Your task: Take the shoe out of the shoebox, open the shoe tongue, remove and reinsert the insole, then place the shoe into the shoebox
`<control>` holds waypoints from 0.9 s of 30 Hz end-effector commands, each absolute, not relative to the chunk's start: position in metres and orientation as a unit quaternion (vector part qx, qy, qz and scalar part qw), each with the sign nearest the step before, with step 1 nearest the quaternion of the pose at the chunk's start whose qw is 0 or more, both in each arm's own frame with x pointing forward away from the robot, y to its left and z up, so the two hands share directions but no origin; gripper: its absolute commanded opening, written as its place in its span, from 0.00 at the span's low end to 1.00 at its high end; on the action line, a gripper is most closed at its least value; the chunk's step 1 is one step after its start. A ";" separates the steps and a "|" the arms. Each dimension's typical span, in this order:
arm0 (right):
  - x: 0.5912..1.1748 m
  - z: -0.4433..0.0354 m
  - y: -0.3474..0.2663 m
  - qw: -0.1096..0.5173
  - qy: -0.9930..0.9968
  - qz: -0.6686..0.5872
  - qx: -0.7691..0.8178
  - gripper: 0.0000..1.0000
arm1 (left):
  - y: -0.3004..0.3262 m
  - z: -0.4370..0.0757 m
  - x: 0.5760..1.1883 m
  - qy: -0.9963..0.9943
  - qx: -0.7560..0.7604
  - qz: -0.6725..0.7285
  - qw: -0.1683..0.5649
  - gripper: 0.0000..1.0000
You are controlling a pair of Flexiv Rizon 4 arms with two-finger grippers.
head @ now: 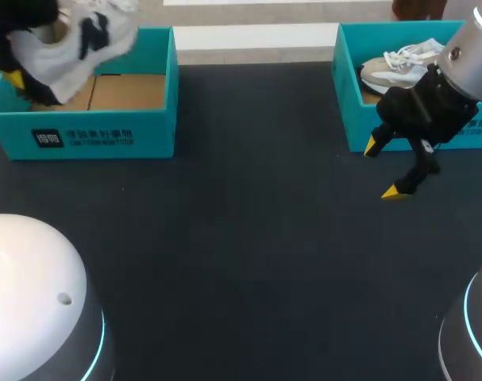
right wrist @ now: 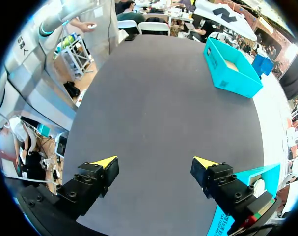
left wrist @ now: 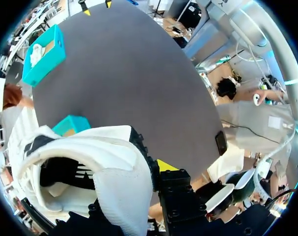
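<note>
L gripper [left wrist: 131, 179] has the white shoe [left wrist: 104, 157]. One yellow tip presses the shoe's side. The other finger is hidden under the upper, so the two-sided clamp is prob. there but isn't fully seen. The shoe fills the space between and ahead of the fingers, with its dark-lined opening turned toward the wrist.

From the head cam, the shoe hangs above the left shoebox [head: 90, 135], over its L end and clear of the rim. Its long axis runs approx. along the box's length, tilted, w/ the end nearer mid-table higher. I can't tell toe from heel. The box shows only brown cardboard floor where the shoe doesn't hide it.

So the take-out step looks nearly done. The next move is prob. a carry toward the robot, onto the open dark table [head: 248, 262], which lies on the near side of the box wall. The lower end of the shoe has to clear that wall.

R gripper [head: 383, 168] is well apart from the shoe, across the table. It hovers well above the table, just in front of the right shoebox [head: 348, 103], fingers spread wide w/ nothing between them. The L arm is the only one near the job.

The R box, at the far R, holds a second shoe [head: 391, 71], pale w/ white laces, lying inside.
</note>
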State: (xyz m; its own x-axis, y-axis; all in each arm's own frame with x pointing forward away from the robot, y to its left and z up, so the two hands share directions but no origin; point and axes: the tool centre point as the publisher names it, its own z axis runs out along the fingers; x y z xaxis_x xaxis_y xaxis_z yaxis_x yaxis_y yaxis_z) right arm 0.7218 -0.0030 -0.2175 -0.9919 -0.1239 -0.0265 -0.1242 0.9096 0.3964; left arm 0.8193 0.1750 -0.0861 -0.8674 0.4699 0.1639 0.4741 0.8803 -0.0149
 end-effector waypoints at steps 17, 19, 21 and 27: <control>0.723 -0.218 -0.003 -0.001 0.977 0.202 -0.064 1.00 | 0.233 -0.081 0.837 -0.974 -0.211 -0.027 0.077 0.00; 0.723 -0.218 -0.003 -0.001 0.977 0.202 -0.064 1.00 | 0.233 -0.081 0.837 -0.974 -0.211 -0.027 0.077 0.00; 0.723 -0.218 -0.003 -0.001 0.977 0.202 -0.064 1.00 | 0.233 -0.081 0.837 -0.974 -0.211 -0.027 0.077 0.00; 0.723 -0.218 -0.003 -0.001 0.977 0.202 -0.064 1.00 | 0.243 -0.087 0.853 -0.976 -0.200 -0.033 0.080 0.00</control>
State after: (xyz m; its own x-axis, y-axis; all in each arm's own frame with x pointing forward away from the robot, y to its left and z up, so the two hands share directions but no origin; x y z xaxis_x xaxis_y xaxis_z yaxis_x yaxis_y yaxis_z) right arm 0.7218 -0.0029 -0.2175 -0.9919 -0.1241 -0.0265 -0.1244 0.9096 0.3964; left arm 0.8423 0.2391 -0.0840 -0.9022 0.3993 0.1632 0.4104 0.9110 0.0398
